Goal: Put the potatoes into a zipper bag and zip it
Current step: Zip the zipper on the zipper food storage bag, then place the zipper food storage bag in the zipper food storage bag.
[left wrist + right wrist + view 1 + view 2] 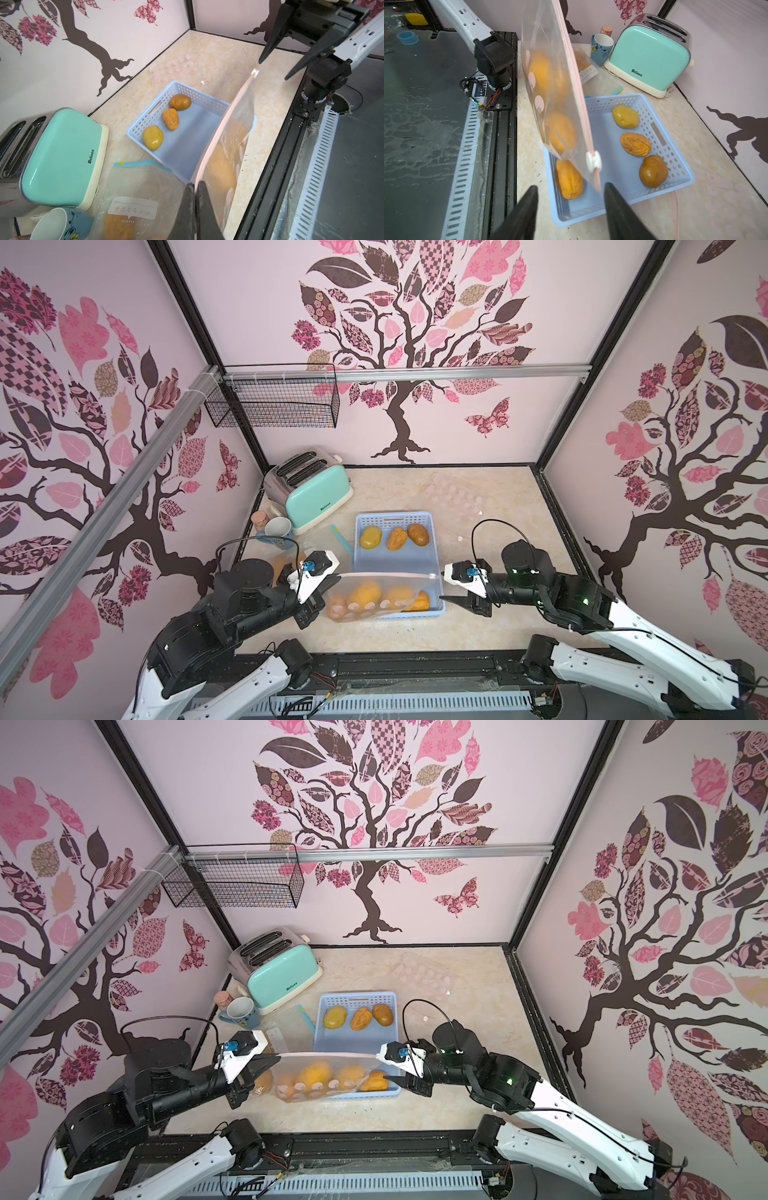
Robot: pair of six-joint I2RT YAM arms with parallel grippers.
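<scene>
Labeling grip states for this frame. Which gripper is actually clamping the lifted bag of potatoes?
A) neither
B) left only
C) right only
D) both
B: the left gripper is pinched shut on the top edge of the zipper bag, while the right gripper has its jaws spread wide around the bag's other end and is not clamping it.

A mint-green two-slot toaster stands at the far left corner of a beige, marble-patterned tabletop. Just beside it stands an upright blue floral mug. A pale blue perforated basket sits mid-tabletop. A black wire rack hangs on the back wall near a tree decal.
</scene>
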